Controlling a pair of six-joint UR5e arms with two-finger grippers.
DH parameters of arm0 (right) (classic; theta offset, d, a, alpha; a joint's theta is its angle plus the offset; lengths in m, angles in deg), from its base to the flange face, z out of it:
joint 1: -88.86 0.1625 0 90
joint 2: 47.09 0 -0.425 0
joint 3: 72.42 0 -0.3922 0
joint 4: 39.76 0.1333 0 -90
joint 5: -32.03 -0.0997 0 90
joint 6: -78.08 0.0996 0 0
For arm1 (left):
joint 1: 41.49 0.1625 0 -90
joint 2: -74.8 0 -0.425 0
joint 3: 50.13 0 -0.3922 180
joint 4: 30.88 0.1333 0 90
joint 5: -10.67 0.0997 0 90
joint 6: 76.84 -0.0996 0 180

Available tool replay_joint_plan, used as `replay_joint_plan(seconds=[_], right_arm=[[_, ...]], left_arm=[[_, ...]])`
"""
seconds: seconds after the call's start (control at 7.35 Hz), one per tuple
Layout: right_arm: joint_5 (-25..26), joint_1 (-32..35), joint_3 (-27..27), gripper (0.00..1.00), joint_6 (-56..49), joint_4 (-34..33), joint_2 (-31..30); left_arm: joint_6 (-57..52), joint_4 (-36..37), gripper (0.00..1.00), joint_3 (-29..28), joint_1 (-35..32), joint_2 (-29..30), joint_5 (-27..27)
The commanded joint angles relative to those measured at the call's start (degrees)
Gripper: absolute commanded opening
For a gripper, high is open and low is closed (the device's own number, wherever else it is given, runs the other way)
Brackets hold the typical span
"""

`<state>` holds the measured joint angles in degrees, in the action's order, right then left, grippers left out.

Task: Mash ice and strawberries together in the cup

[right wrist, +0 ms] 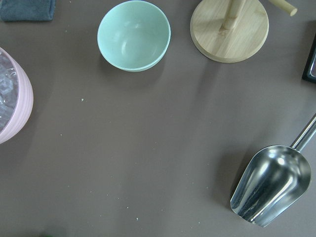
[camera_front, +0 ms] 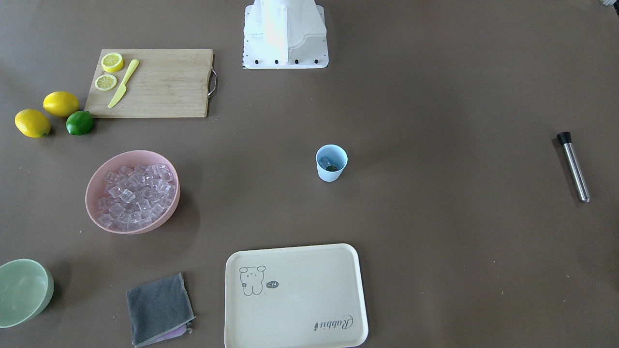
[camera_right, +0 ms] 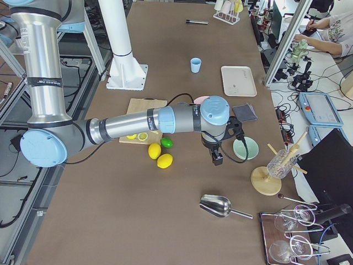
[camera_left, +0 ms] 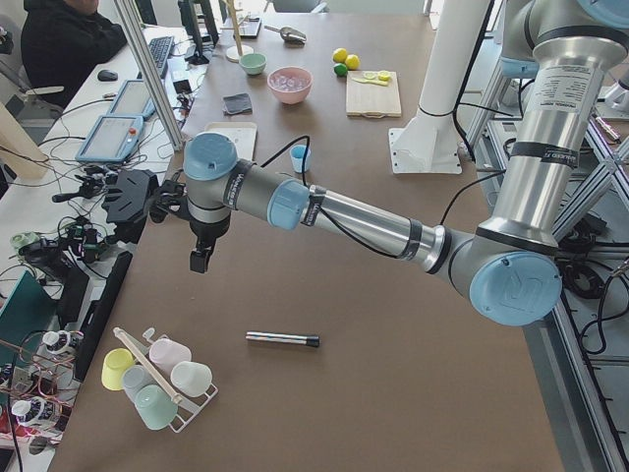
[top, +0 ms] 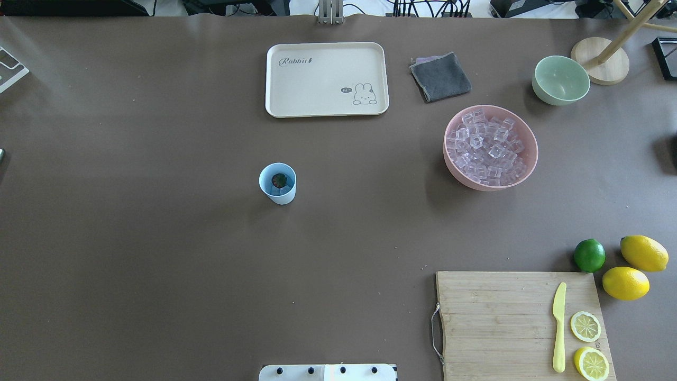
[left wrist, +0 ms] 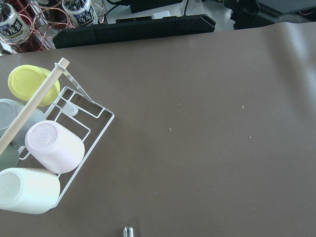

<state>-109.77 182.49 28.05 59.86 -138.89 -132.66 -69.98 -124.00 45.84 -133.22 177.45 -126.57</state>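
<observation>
Here the cup stood upright near the middle of the table, well apart from everything else. The strawberry lay inside it, its green top showing; what sat under it was too small to tell. The ice filled the pink bowl, which sat between the green bowl and the cutting board. A metal rod with a black tip lay flat on the robot's left side of the table, well apart from the cup.

The left gripper hung over the table's left end, near the rod and a rack of cups. Whether its fingers were spread or pressed together could not be told. The right gripper hovered near the green bowl, the lemons and a metal scoop, and its state could not be told either.
</observation>
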Motion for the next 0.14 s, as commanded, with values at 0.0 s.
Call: replay_joint_plan(seconds=[0.0], right_arm=[[0.64,0.07,-0.53,0.98,-2.26,-1.94,1.45]], left_arm=[[0.0,0.13,0.98,0.01,-0.03,-0.7,-0.3]])
